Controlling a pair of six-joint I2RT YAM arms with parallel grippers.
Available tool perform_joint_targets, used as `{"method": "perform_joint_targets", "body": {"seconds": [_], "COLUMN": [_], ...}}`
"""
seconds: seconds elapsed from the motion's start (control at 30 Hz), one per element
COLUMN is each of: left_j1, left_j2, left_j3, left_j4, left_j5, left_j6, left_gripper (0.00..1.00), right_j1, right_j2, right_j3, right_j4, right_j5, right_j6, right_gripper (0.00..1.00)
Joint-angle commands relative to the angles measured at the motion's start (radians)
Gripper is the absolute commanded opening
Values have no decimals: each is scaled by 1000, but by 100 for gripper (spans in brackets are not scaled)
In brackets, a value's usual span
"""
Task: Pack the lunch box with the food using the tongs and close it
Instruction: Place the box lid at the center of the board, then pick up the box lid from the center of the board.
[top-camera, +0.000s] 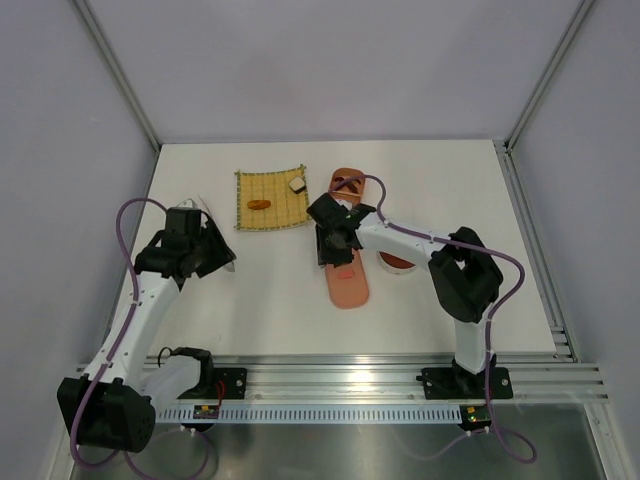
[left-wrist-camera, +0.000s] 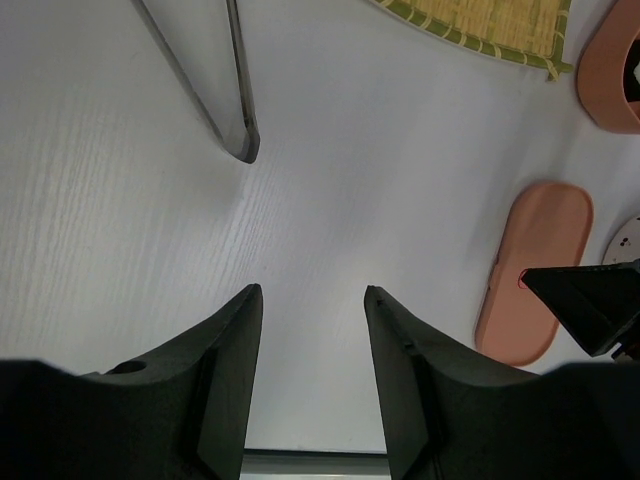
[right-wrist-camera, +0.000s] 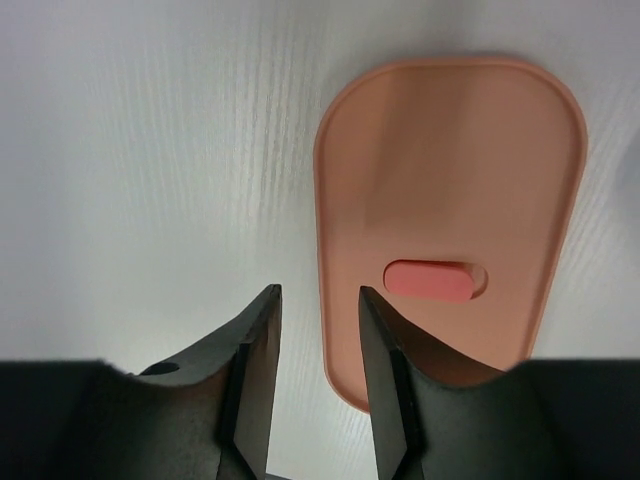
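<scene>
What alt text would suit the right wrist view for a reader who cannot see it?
The right claw is open with nothing between its dark fingers, above the white table at the left edge of a pink oval lid lying flat. A small, darker pink oblong tab sits near the lid's middle.

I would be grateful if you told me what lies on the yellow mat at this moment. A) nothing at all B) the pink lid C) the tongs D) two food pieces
D: in the top view the yellow mat bears only an orange-brown lump and a white-and-dark block.
</scene>
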Motion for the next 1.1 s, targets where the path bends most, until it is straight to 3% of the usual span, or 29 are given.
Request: {"method": "perform_joint_targets", "body": {"seconds": [0.0,0.23,0.43,0.73,1.07], "left_j1": [0,0,-3,-46,-121], "left_j2": [6,13,28,47,81], "left_j3": [-15,-22,-28,-19,-29], "left_j4": [32,35,52,55,97], "left_j5": [36,37,54,65,101], "left_j6": [8,12,8,6,-20], "left_gripper": [49,49,48,48,48], "right_j1": [-19,-62,-130,-199,-199], "right_j2": [-114,-217,-274,-234,-208], "right_j3": [-30,-217,-335,-411,-429], "right_j4": [15,33,90,194,265], "right_j5": [80,134,49,-43,-99], "right_j6": [-12,-16,-21,-49,-38], "right_gripper": [43,44,38,37,27]}}
